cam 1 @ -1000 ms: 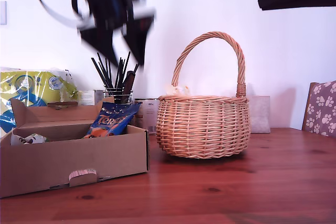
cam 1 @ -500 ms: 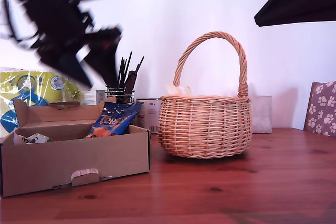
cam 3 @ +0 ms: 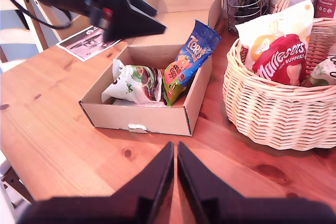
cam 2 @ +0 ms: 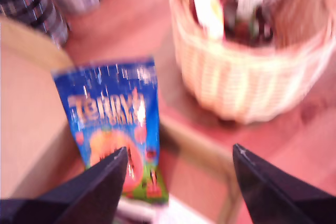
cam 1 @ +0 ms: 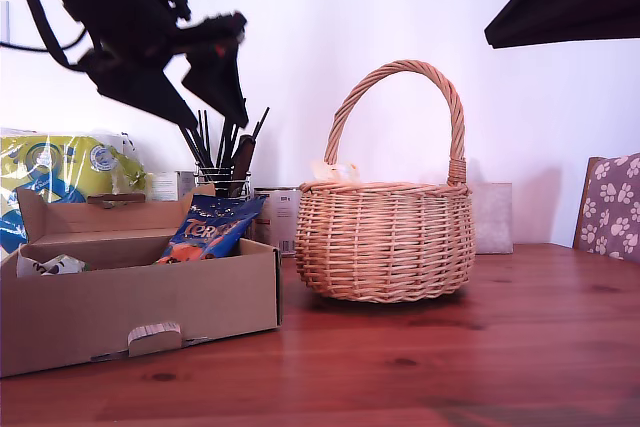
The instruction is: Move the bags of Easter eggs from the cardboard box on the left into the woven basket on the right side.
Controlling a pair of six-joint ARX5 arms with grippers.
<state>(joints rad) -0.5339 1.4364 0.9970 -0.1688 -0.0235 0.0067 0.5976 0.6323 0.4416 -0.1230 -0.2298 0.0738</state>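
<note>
Reddish wooden table (cam 1: 480, 367) is carrying the whole scene, with a white wall behind. I am reading my first gripper (cam 2: 178, 153) as the arm high at the exterior view's left, above the cardboard box (cam 1: 140, 312). Its jaws are standing wide apart and are holding nothing. My second gripper (cam 3: 175, 153) is hovering over bare table in front of the box, jaws nearly together with only a slim gap, also holding nothing.

Key relation: the dark blue bag (cam 2: 118, 124) is lying directly below and ahead of my first gripper, between the 2 fingertips in the first wrist view. Its long axis is running from the box interior up over the box wall nearest the woven basket (cam 1: 385, 237), so the bag is leaning, not flat. My first gripper is the nearer one; I judge it should be descending onto this bag with jaws straddling the short width.

Box contents: the dark blue bag plus a green-and-white bag (cam 3: 131, 80) toward the far side from the basket; more may be hidden beneath.

Basket contents: a red and pale cream bag (cam 3: 262, 32) and part of 1 more at the rim. The basket is sitting just beside the box, toward the exterior view's right.
</note>
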